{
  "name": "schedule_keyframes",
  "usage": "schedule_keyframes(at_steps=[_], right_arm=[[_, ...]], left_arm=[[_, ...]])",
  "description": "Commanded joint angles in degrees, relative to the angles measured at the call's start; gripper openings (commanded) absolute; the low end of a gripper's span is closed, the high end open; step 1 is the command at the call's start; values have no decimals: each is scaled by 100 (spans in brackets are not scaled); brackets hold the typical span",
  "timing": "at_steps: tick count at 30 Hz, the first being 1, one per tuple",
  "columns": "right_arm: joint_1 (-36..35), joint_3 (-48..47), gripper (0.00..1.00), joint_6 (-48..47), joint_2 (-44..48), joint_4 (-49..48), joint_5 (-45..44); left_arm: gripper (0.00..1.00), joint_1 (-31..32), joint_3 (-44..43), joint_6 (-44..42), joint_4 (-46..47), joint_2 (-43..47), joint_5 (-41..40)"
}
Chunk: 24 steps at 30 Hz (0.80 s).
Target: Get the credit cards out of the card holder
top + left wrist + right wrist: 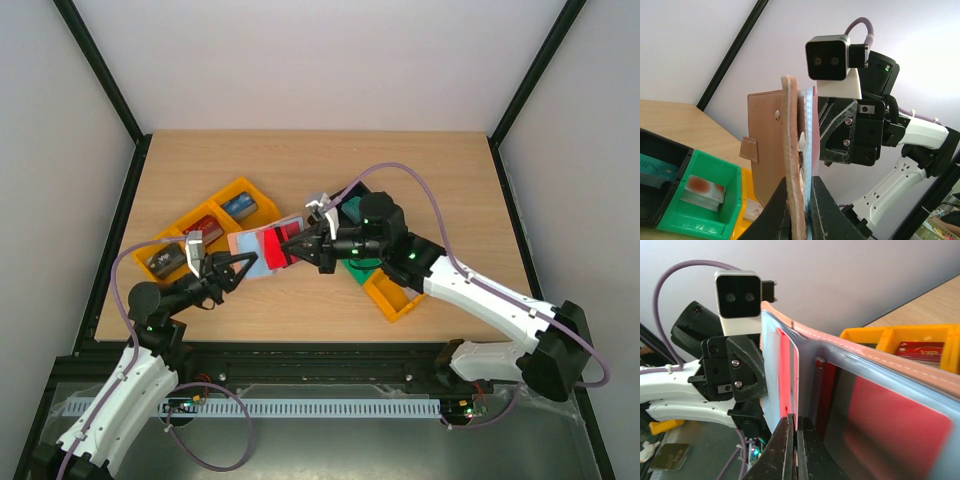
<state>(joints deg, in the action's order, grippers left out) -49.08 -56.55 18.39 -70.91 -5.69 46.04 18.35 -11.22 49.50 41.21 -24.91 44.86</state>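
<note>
We clamp the card holder [244, 243] upright above the middle of the table [330, 160] in the left gripper [244, 263] – bracing it so the right gripper [289, 245], pinched tight on the red credit card [785, 365], can draw it out rightward.

Robotics lab cell: white panel walls [300, 60], black frame posts [98, 68], wooden table [420, 180].
</note>
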Motion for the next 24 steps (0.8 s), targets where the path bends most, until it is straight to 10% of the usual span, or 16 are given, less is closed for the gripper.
schedule_keyframes(at_steps=[1,6,13,18,24], right_arm=[[312,113,2,-242,360,569,-524],[447,12,2,-664,827,1083,-1337],[100,-842,2,-3266,1131,1536,-5473],[-359,-240,2,-7870,1014,-1480,-8371],[-388,770,2,-12967,194,-6285,-8004]], left_arm=[[2,32,-64,-31,283,91,40],[2,-12,-51,-100,-456,117,-639],[2,-183,113,-297,-1306,212,-1366],[2,-239,268,-383,-1311,236,-1436],[2,-236,280,94,-1782,5,-1621]])
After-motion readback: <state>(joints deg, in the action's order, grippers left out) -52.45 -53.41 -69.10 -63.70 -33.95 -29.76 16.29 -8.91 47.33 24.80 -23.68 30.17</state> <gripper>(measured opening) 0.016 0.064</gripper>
